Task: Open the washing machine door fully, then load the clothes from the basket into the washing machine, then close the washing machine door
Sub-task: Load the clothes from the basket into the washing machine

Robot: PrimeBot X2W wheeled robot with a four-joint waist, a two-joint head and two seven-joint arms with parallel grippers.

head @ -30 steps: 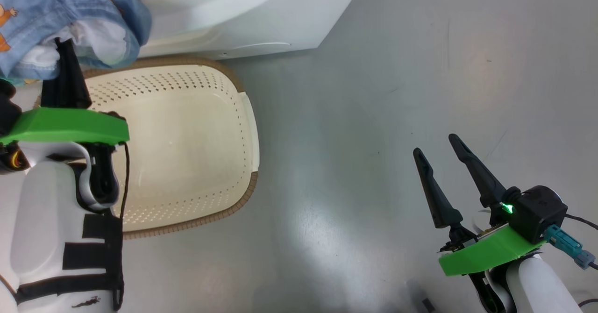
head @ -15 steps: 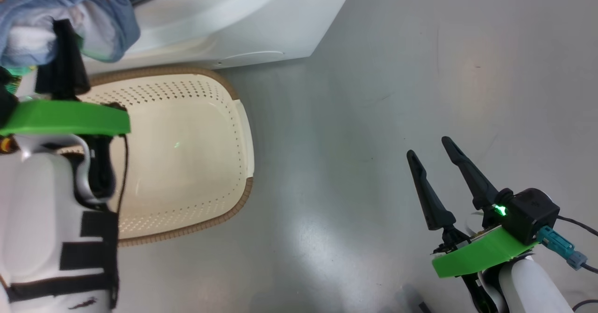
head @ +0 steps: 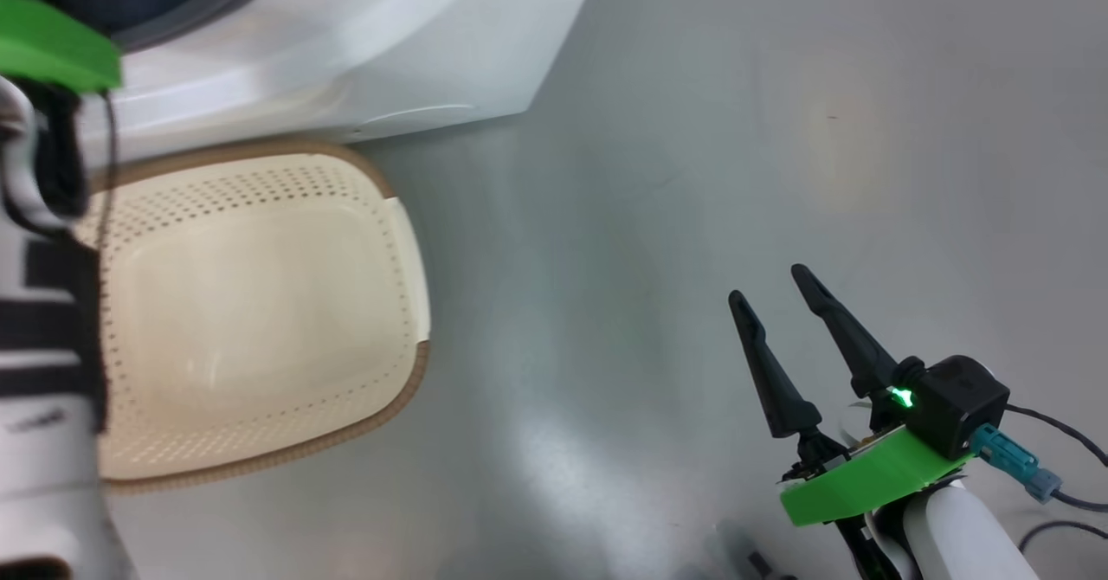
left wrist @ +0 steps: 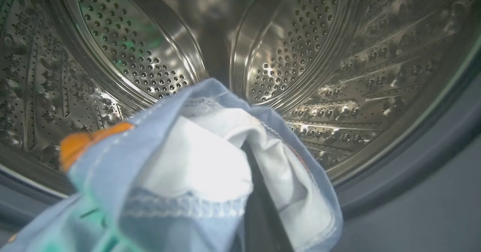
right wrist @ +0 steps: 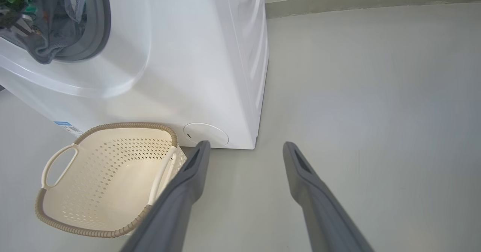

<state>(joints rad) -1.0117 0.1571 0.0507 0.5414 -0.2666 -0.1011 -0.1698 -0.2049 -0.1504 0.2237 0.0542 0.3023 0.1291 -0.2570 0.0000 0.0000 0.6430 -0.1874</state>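
Observation:
The washing machine [head: 346, 43] stands at the top left, and its steel drum [left wrist: 142, 56] lies straight ahead of my left gripper [left wrist: 250, 161]. That gripper is shut on the clothes [left wrist: 195, 169], a light blue garment with a white lining and an orange patch, held at the drum's mouth. The right wrist view shows the garment [right wrist: 49, 37] hanging over the grey gasket [right wrist: 99, 22]. In front of the machine, the cream basket [head: 242, 303] [right wrist: 112, 169] has nothing in it. High over the floor at the right, my right gripper [head: 770, 286] [right wrist: 246, 148] is open and holds nothing. The washing machine door is out of view.
Grey floor [head: 692, 173] spreads to the right of the machine and basket. A round cover [right wrist: 206, 134] sits low on the machine's front, and a blue label [right wrist: 63, 124] sits behind the basket. A wall skirting [right wrist: 357, 0] runs along the far side. Cables [head: 1056, 476] trail from my right wrist.
My left arm has carried the garment up from above the basket into the drum's mouth, out of the head view. The head camera shifted. The right gripper stays open.

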